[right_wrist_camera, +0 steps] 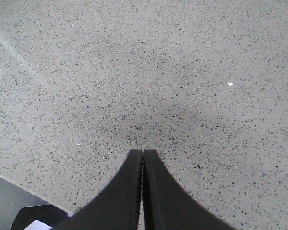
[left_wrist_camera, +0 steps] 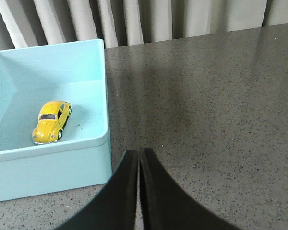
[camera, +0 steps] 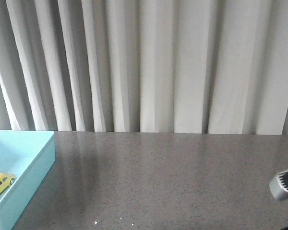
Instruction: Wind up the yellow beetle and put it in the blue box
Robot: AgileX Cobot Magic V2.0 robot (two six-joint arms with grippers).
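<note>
**Beetle in the box, both claws empty**

The speckled dark desk (camera: 173,177) fills the lower part of the front view, with a pleated grey curtain (camera: 149,62) behind it. At its left edge sits the blue box (left_wrist_camera: 86,165), and the yellow beetle (left_wrist_camera: 51,121) stands on its wheels on the box floor, near the wall closest to the left claw and apart from it.

The left claw (left_wrist_camera: 138,160) hangs over the desk just outside that wall, fingers pressed together and holding nothing. The right claw (right_wrist_camera: 142,160) is likewise pressed together and empty, over bare desk well away from the box.

Judging from this, the storing step looks done (whether the beetle was wound cannot be told here). The next move would seem to call only for the arms to draw clear. Nothing stands in the way.
</note>
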